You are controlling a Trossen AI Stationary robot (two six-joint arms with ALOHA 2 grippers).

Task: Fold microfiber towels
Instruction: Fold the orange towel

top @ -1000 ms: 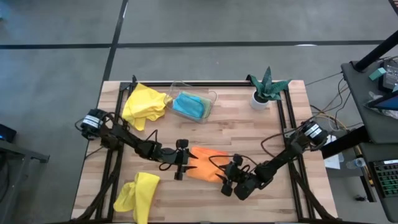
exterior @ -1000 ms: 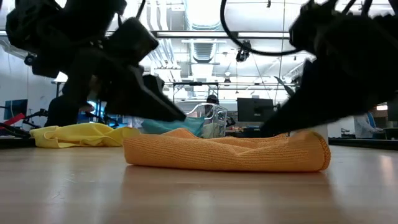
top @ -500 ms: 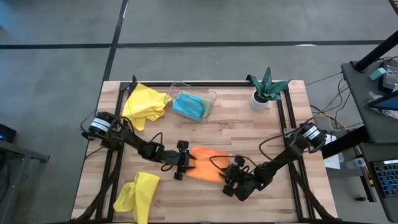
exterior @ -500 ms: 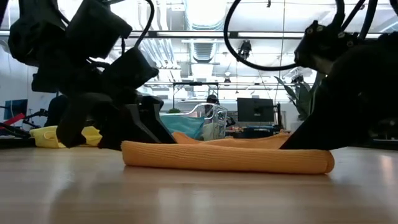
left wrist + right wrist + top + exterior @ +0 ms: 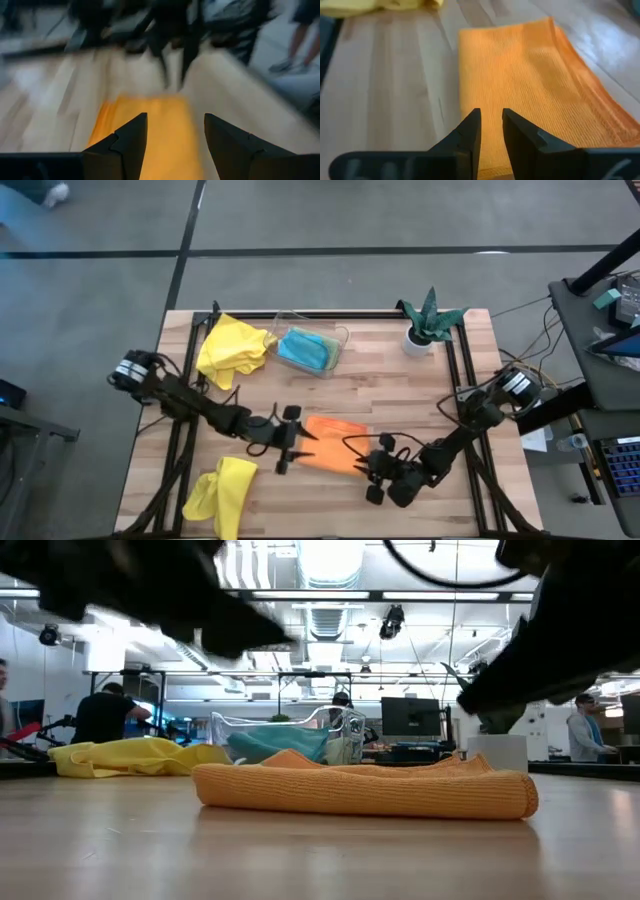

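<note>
The orange microfiber towel (image 5: 332, 442) lies folded flat at the counter's (image 5: 380, 395) centre, toward six o'clock. The left tool (image 5: 297, 448) hangs at its nine o'clock edge, fingers spread, empty; the right tool (image 5: 372, 468) at four o'clock, nearly pinched, grasping nothing. Both crumpled yellow towels (image 5: 232, 348) look unfolded; the turquoise one (image 5: 306, 349) sits in the clear tray (image 5: 341, 334).

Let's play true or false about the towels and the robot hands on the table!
1. The orange towel lies folded on the table. True.
2. The blue towel is in the clear tray. True.
3. The left gripper is squeezing the orange towel. False: its fingers are apart with nothing between them.
4. The plant has tipped over. False: it stands upright in its pot.
5. The right gripper holds a yellow towel. False: it holds nothing.
</note>
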